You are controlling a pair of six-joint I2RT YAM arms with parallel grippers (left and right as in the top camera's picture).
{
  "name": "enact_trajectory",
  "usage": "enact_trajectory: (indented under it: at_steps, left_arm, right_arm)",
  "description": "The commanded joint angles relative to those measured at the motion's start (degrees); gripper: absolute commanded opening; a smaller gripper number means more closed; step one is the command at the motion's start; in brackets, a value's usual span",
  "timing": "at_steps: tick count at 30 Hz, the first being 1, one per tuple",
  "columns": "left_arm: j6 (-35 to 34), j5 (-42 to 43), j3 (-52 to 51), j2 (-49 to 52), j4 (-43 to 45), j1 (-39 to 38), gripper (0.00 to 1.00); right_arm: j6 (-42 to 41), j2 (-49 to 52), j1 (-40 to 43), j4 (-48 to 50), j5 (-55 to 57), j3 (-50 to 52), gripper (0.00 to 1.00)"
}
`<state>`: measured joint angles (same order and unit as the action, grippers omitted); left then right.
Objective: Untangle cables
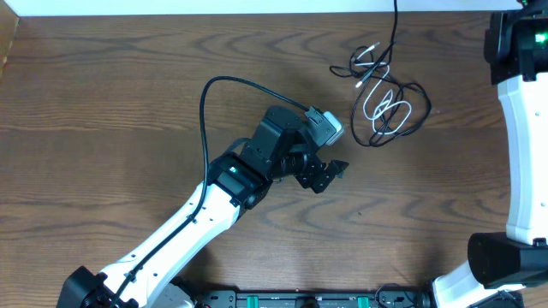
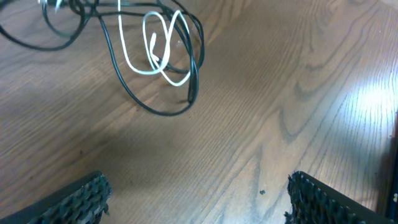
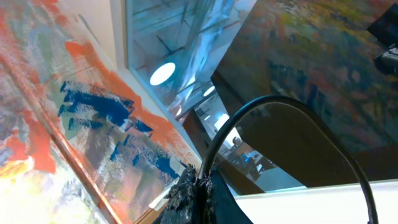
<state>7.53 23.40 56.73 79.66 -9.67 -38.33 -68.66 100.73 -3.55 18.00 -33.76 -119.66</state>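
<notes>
Left pincer gapes wide over open table beside the far-edge cables; right pincer closed.

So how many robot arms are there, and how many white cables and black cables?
Robot arms: 2 (left arm, right arm)
White cables: 1
Black cables: too tangled to count
Total counted: 3
</notes>
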Motion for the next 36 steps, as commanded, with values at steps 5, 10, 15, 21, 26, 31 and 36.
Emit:
enact_trajectory:
  at_steps: [5,10,15,21,26,31,36]
  left_arm:
    - [0.35,-0.57,1.36,-0.9,4.28,0.0,0.91]
    - [0.37,-6.54,1.36,1.6,7.13,0.0,0.92]
    - [0.37,-12.79,1.36,5.84,9.16,0.0,0.92]
    - [0.59,-13.0,1.36,11.43,14.38,0.0,0.92]
    - [0.55,-14.34,1.36,15.87,21.92,0.0,0.92]
    - [0.55,-16.7,1.36,18.99,28.11,0.0,0.92]
    - [1.25,-22.62,1.36,22.29,32.28,0.15,0.93]
  right_arm:
    - [2.43,0.13,-0.72,-10.34,-7.98,-1.86,0.01]
    - [3.34,0.13,-2.27,-11.8,-11.04,-1.73,0.01]
    - [2.29,0.13,-2.49,-11.34,-13.18,-1.73,0.01]
    - [2.25,0.13,-2.45,-11.32,-15.87,-1.73,0.01]
    - [2.27,0.13,-2.43,-11.37,-17.97,-1.73,0.01]
    - [1.81,0.13,-2.45,-11.37,-20.44,-1.73,0.01]
    - [1.01,0.13,-2.45,-11.15,-23.1,-1.73,0.01]
